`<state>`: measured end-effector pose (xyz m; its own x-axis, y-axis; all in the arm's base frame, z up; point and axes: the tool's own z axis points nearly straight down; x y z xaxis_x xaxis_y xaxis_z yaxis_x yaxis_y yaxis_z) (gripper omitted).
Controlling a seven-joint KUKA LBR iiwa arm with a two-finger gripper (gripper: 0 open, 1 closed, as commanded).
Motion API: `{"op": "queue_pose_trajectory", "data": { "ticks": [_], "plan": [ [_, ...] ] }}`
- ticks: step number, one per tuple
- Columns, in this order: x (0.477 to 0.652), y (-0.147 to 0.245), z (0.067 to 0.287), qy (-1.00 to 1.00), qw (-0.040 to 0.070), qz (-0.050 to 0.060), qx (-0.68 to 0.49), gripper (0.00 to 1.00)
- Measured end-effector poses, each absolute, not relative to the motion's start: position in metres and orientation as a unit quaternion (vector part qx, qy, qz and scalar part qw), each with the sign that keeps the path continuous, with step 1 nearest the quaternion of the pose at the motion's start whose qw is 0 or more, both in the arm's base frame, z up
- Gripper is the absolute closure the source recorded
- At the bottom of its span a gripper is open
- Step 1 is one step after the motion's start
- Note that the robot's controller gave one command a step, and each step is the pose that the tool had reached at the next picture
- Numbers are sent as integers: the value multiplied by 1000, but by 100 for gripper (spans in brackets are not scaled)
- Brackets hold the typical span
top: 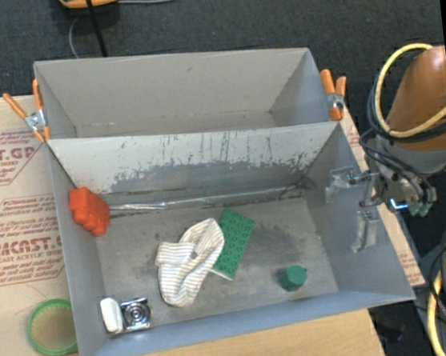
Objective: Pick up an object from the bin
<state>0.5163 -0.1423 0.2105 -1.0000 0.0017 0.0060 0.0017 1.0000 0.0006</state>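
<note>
Where the grey metal bin (203, 147) slopes down along its right wall, at the frame's right, the gripper (363, 224) hangs; open or closed, I cannot tell. Nearest, on bare floor at lower right, sits a small dark-green rounded plastic piece (292, 277). Further left, a flat studded green plastic brick (237, 236) touches a crumpled cream ribbed cloth (187, 266).

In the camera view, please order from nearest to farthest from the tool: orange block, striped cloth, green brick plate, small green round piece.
The tool is at the right side of the bin.
1. small green round piece, front right
2. green brick plate, centre
3. striped cloth, left of the plate
4. orange block, left wall
</note>
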Motion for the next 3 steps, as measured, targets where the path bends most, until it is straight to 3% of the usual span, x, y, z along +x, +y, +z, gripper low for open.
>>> {"op": "queue_pose_trajectory", "data": {
  "ticks": [2,3],
  "plan": [
    [518,-141,215,-1000,-1,0,0,0],
    [513,-110,190,-1000,-3,2,26,0]
  ]
}}
